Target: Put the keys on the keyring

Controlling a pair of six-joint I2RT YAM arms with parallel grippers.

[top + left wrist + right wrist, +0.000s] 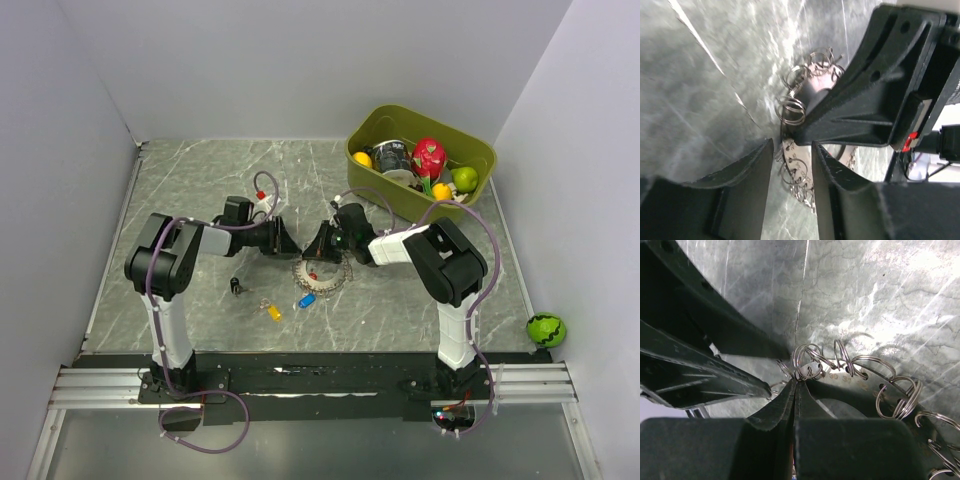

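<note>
Matte right tool (pixel 796 392) on coiled keyring (pixel 840 375)

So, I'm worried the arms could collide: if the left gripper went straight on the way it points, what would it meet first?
Most likely the small loops of the keyring, right ahead of the open left gripper. The right gripper, shut on that keyring, sits just beyond. Depth is unclear.

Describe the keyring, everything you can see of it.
The keyring is a thin silvery metal ring on the grey table, fringed with many small wire loops like a gear. A red cap shows inside it, a blue-capped key at its near edge. The right gripper is shut on its far rim; the open left gripper straddles it.
</note>
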